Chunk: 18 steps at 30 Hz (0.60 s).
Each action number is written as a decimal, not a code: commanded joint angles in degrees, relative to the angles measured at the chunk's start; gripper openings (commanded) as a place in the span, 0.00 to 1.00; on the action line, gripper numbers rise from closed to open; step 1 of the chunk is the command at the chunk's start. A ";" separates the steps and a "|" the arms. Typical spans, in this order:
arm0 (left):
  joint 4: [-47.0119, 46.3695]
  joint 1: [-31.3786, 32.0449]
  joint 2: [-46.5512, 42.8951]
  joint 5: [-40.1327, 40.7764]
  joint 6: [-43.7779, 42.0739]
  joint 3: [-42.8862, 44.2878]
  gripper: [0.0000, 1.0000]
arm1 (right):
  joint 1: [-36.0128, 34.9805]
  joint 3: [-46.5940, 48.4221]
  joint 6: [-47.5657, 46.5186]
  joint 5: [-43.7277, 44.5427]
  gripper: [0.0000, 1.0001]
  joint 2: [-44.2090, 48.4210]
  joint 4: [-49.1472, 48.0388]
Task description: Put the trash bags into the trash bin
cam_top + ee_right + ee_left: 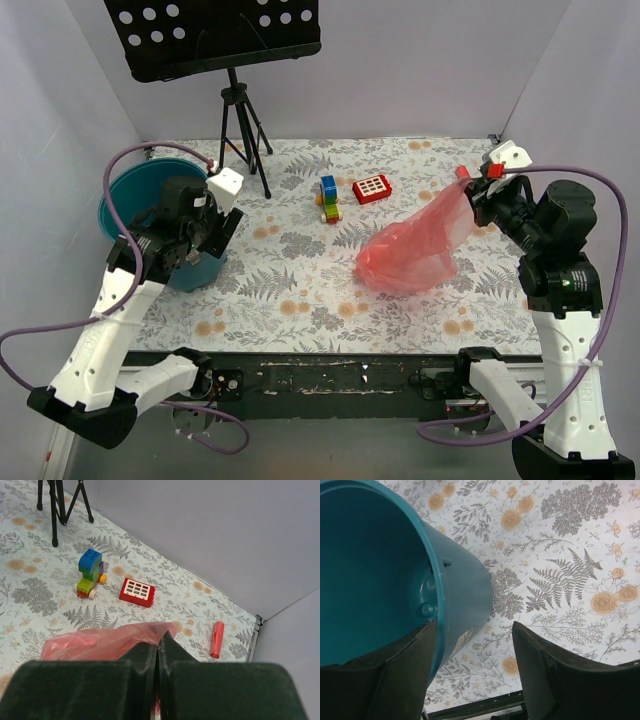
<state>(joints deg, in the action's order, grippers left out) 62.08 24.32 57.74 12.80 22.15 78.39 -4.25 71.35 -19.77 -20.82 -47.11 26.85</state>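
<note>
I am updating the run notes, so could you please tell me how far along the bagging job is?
Done: the right fingers are shut on one edge of the trash bag, lifting it while its bulk lies on the table. In hand: the left fingers stand open astride the trash bin wall, apparently to steady it. Left: carrying the bag across and into the bin.

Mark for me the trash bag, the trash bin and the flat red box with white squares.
trash bag (pixel 410 255), top external view, middle of the crumpled pink film.
trash bin (pixel 465 585), left wrist view, teal outer wall.
red box (pixel 136 592), right wrist view, its top face with white squares.
</note>
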 commanded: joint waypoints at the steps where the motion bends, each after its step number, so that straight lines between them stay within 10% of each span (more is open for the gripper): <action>1: 1.10 -0.94 1.06 -3.12 0.00 3.17 0.58 | -0.06 -0.86 -0.71 -2.03 0.01 2.72 -2.24; 10: 5.24 -1.55 3.08 -3.66 -0.97 6.33 0.30 | -0.06 0.28 -2.55 -2.82 0.01 3.69 -1.45; 18: 4.88 -2.08 4.93 1.70 -1.24 8.27 0.57 | -0.06 -0.25 -2.29 -4.93 0.01 5.10 -0.48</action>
<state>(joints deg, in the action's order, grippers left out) 65.98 22.92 61.67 12.03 20.91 83.55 -4.25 69.87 -22.33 -23.83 -43.13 27.03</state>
